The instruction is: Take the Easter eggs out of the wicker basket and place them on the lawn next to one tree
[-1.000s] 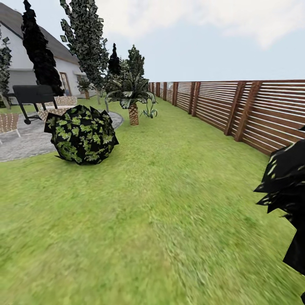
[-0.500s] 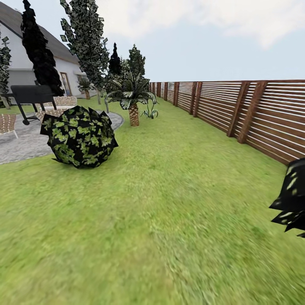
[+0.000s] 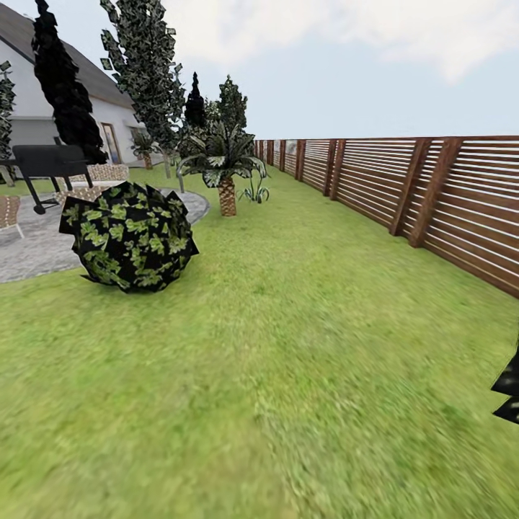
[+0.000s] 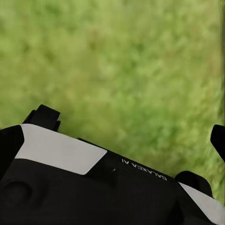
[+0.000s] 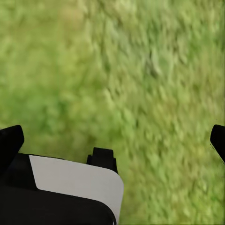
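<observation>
Nearest to us, both wrist cameras look down at blurred grass. In the left wrist view our left gripper (image 4: 112, 133) shows its 2 black fingertips (image 4: 9, 140) at opposite edges of the picture, spread wide with only grass between them, above the black-and-white body of the robot. In the right wrist view our right gripper (image 5: 112, 136) stands the same way — 2 dark fingertips (image 5: 10, 140) far apart, jaws parted, nothing held — over a white-and-black part of the robot. Each arm hangs low, its camera aimed at the ground.

The wide green lawn of short, blurry grass (image 3: 288, 360) is under both grippers and runs ahead of us through the head view. At the right edge, close by, a bit of black, pale-spotted foliage (image 3: 508, 393) pokes into the picture; we cannot tell what plant it belongs to.

Farther on at the left sits a round, trunkless dark bush with light-green leaves (image 3: 128, 236), just at the edge of a grey circular paved patch (image 3: 36, 245). On that patch stand a black grill (image 3: 45, 162) and woven tan chairs (image 3: 104, 173). Beyond the bush rises a short palm with a scaly brown trunk (image 3: 225, 169), and behind it tall dark conifers (image 3: 144, 72).

Along the right runs a brown slatted wooden fence (image 3: 432, 191), receding into the distance. At far left stands a white house with a grey roof (image 3: 29, 94) under a pale, cloudy sky.
</observation>
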Controlling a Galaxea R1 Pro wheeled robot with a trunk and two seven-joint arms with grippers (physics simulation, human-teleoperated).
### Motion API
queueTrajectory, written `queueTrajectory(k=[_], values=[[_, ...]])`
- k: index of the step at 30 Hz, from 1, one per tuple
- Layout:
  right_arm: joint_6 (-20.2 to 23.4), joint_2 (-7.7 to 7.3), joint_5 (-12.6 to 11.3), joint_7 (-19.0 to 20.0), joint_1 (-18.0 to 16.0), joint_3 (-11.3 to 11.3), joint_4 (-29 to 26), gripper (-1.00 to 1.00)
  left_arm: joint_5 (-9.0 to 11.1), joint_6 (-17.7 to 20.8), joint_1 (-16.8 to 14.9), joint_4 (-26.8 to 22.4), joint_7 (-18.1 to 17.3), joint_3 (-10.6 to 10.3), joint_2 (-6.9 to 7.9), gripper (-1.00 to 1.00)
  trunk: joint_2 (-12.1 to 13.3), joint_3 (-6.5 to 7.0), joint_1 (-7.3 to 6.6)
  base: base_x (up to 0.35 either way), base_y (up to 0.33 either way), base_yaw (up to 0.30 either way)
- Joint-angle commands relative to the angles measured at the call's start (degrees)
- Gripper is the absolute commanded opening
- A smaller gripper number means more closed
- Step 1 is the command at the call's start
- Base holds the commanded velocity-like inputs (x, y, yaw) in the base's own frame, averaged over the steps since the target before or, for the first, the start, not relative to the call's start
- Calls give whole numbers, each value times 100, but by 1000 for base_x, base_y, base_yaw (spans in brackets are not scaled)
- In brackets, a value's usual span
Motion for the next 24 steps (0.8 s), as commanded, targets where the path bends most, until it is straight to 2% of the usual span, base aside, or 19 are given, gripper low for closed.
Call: queueTrajectory(k=[1, 24], values=[[-30, -1, 28, 2, -8, 13, 17, 100, 12, 7, -7, 12, -17, 45, 3, 100, -3, -5, 3, 320, 0, 0], [-30, -1, 27, 2, -8, 13, 17, 100, 12, 0, 2, 12, -8, 66, 6, 100, -3, -5, 3, 320, 0, 0]])
